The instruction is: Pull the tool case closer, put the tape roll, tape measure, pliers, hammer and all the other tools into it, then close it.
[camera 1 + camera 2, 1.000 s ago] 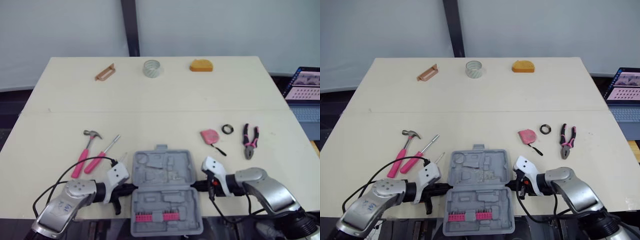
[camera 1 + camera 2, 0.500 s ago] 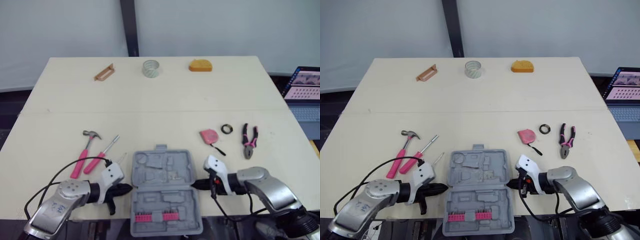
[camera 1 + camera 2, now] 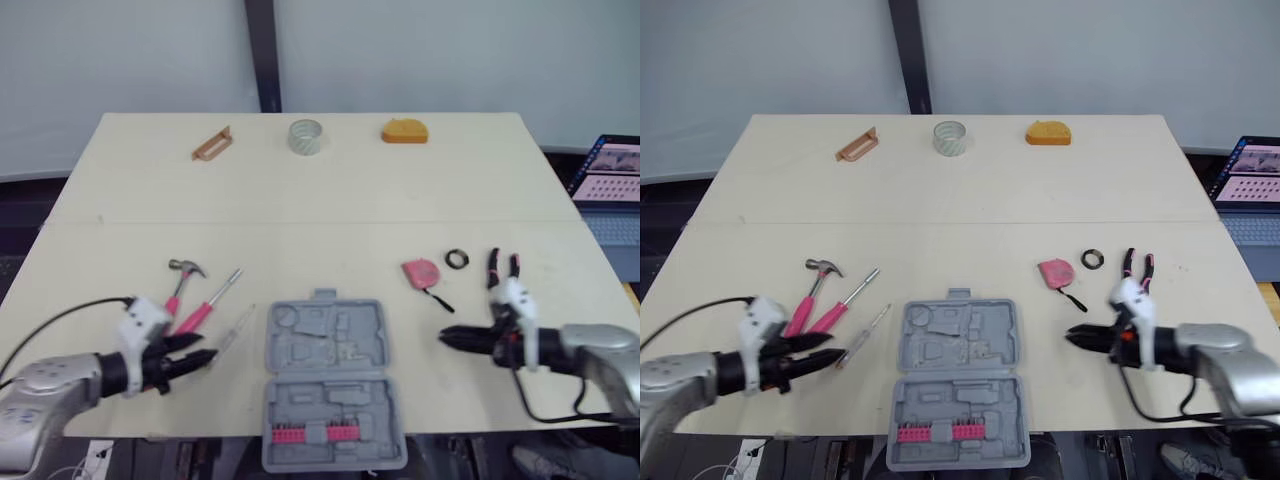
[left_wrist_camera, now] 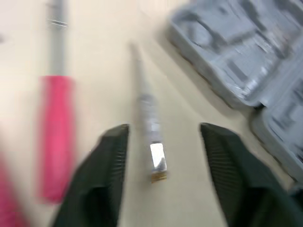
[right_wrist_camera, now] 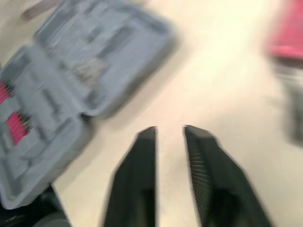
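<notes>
Tool case [image 3: 333,380] no longer gripped, seemingly

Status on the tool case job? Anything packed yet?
Done: the tool case sits open at the near table edge.
In hand: nothing. The left gripper is open, aimed at the small clear screwdriver; the right gripper is empty.
Left: hammer, tape measure and pliers still on the table; case unclosed.

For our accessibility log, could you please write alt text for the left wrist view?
The left gripper, its two black fingers open, is poised over a slim clear-handled screwdriver lying on the beige table. A pink-handled screwdriver lies beside it, and the open grey plastic tool case sits nearby.
</notes>
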You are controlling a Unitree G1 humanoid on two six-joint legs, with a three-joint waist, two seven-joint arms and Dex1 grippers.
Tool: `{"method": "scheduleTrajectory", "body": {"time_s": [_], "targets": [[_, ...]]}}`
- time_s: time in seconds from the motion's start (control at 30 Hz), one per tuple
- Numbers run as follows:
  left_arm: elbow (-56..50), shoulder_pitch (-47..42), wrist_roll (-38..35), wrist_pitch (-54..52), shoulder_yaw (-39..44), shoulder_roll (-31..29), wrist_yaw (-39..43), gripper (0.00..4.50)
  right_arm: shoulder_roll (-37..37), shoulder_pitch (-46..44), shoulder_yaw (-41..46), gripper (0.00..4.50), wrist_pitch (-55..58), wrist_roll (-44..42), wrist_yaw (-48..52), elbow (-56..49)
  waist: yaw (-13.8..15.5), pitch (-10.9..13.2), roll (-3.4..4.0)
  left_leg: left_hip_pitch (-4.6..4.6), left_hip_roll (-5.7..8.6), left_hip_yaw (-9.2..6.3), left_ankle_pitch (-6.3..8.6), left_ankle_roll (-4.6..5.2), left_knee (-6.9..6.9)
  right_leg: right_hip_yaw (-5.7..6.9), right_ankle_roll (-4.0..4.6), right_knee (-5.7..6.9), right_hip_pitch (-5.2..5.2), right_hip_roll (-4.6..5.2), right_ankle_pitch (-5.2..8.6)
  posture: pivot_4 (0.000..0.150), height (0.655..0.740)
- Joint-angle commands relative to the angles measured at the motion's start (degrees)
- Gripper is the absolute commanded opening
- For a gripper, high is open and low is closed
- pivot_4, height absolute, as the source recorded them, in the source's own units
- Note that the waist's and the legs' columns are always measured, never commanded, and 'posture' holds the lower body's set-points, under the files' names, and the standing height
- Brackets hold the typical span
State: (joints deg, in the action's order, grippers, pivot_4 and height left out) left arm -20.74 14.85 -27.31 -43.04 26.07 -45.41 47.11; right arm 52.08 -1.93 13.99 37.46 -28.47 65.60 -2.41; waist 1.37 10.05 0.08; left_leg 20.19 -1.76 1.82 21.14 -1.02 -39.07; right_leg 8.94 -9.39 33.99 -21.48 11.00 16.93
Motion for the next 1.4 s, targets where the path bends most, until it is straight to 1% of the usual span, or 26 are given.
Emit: {"method": "scheduleTrajectory", "body": {"time_s": [0.03,0.1,0.13,0.17,0.33,0.47,0.57,0.77,0.9,0.97,1.07,1.17,1.27,1.4], "targets": [[5.50,2.38,-0.33,1.91,8.39,0.31,-0.65,4.47,1.74,0.31,5.99,2.81,-4.24,0.85,-0.24,9.30,-0.06,0.00,0.00,0.00,-0.01,0.01,0.00,0.00,0.02,0.00,0.00,-0.03,0.00,-0.01,0.00,0.150,0.7400],[9.52,2.59,0.35,3.49,11.43,0.53,-1.68,4.50,1.60,-0.38,7.81,3.89,-7.33,1.99,-1.67,14.61,-0.12,0.00,0.00,0.00,-0.01,0.05,0.00,0.01,0.02,-0.01,0.00,-0.05,-0.01,-0.01,0.00,0.150,0.7400],[11.07,2.70,0.59,4.18,12.51,0.51,-1.96,4.50,1.40,-0.65,8.30,4.34,-8.76,2.52,-2.21,16.65,-0.18,0.00,0.00,-0.01,-0.01,0.06,0.00,0.01,0.01,-0.01,0.00,-0.03,-0.01,-0.01,0.00,0.150,0.7400],[13.11,2.83,0.99,5.12,13.79,0.44,-2.32,4.50,1.23,-0.92,8.78,4.43,-10.53,3.25,-2.95,18.90,-0.22,0.00,0.00,-0.01,-0.01,0.07,0.00,0.01,0.01,-0.02,0.00,-0.02,-0.01,-0.01,0.00,0.150,0.7400],[21.58,3.56,3.95,11.06,16.97,-0.33,-4.18,4.50,1.25,-3.02,10.91,4.43,-17.20,4.91,-5.66,29.47,-0.49,0.00,0.00,-0.02,-0.02,0.12,0.01,0.01,0.03,-0.05,0.00,-0.03,-0.03,-0.01,0.00,0.150,0.7400],[25.95,3.22,4.35,13.49,18.80,-0.34,-5.65,4.50,1.90,-4.73,11.25,4.43,-21.50,6.29,-6.31,36.02,-0.60,0.00,-0.01,-0.02,-0.03,0.11,0.01,0.00,0.04,-0.04,0.00,-0.04,-0.03,-0.01,0.00,0.150,0.7400],[26.82,3.67,4.61,14.59,18.32,-0.29,-5.80,4.50,2.08,-5.65,10.95,4.43,-23.10,6.45,-5.66,38.06,-0.80,0.00,0.00,-0.02,-0.03,0.13,0.01,0.00,0.04,-0.05,0.00,-0.04,-0.03,-0.01,0.00,0.150,0.7400],[26.26,3.22,4.86,15.28,16.63,-0.22,-5.81,4.50,2.38,-7.12,10.37,4.43,-24.07,6.52,-4.72,38.69,-1.59,0.00,0.00,-0.03,-0.05,0.13,0.02,-0.01,0.07,-0.05,0.00,-0.03,-0.03,-0.01,0.00,0.150,0.7400],[25.20,2.65,4.96,15.58,15.06,-0.75,-4.87,4.50,2.10,-6.77,10.02,4.43,-21.10,5.06,-3.43,33.81,-1.60,0.00,0.00,-0.03,-0.05,0.14,0.02,-0.02,0.07,-0.05,0.00,-0.04,-0.03,-0.01,0.00,0.150,0.7400],[23.53,1.59,4.43,14.97,13.74,-0.62,-4.60,4.50,1.40,-5.45,9.38,4.43,-18.40,3.56,-2.19,28.53,-1.46,0.01,0.01,-0.03,-0.05,0.14,0.02,-0.02,0.07,-0.05,0.00,-0.04,-0.03,-0.01,0.00,0.150,0.7400],[19.02,-1.00,2.68,13.11,9.38,-0.11,-3.05,4.50,-0.36,-4.24,7.14,4.43,-13.93,2.50,-3.77,18.41,-1.24,0.00,0.00,-0.03,-0.06,0.12,0.02,-0.02,0.02,-0.05,0.00,0.00,-0.03,-0.01,-0.01,0.150,0.7400],[11.17,-6.57,-0.55,9.99,1.87,1.24,-2.00,4.50,-3.62,-7.02,4.00,4.43,-8.72,2.44,-9.08,10.50,-1.12,0.00,-0.01,-0.02,-0.06,0.10,0.03,-0.03,-0.02,-0.06,-0.01,0.02,-0.02,-0.01,-0.01,0.150,0.7400],[5.56,-12.77,-3.53,6.83,-4.52,3.28,-2.09,4.50,-6.15,-9.34,0.06,4.43,-5.57,4.50,-12.96,6.36,-0.93,0.00,-0.01,-0.02,-0.06,0.10,0.02,-0.03,-0.05,-0.07,-0.01,0.06,-0.02,-0.01,-0.02,0.150,0.7400],[1.11,-21.62,-2.62,7.23,-15.97,6.02,-0.82,4.50,-9.88,-14.81,-3.44,4.43,-1.77,7.56,-21.00,5.11,-1.15,0.00,-0.01,-0.01,-0.05,0.11,0.02,-0.03,-0.04,-0.05,-0.01,0.07,-0.05,-0.01,-0.03,0.150,0.7400]]}}
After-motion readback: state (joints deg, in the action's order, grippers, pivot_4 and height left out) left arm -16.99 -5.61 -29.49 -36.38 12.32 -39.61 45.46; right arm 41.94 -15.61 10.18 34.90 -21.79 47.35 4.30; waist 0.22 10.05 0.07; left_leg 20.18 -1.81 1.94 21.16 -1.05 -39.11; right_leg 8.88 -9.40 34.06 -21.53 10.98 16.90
